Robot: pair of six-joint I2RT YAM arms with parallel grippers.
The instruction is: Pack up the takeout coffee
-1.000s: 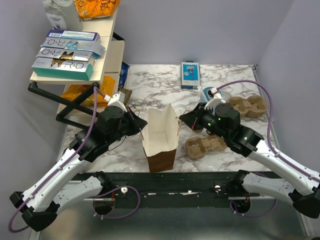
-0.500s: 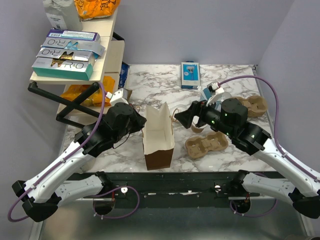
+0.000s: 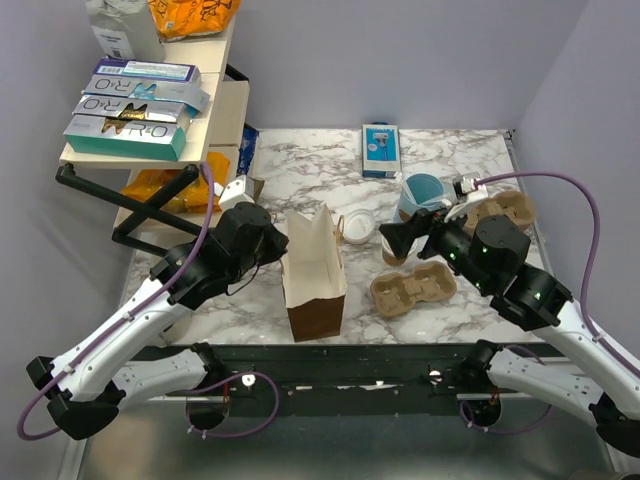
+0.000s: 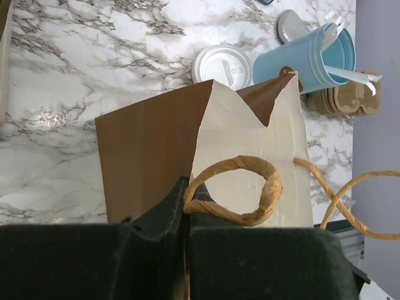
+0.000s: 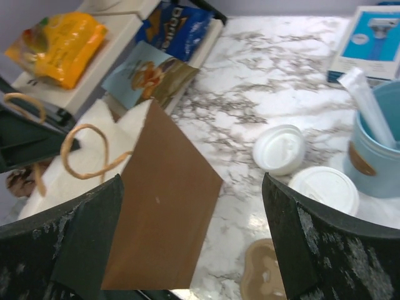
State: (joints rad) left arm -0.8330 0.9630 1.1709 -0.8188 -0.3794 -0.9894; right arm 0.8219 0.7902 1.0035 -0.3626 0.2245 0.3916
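The paper bag (image 3: 315, 275) stands upright, its mouth open. The left gripper (image 4: 186, 206) is pinched on the rim of the bag's left wall, beside 1 twisted handle. The right gripper (image 5: 192, 180) hovers right of the bag, jaws spread wide, holding nothing. The takeout coffee cup (image 5: 324, 189), lidded, stands outside the bag to its right, just beside the blue mug (image 5: 381, 156). 1 loose white lid (image 5: 279, 149) lies between bag and cup.
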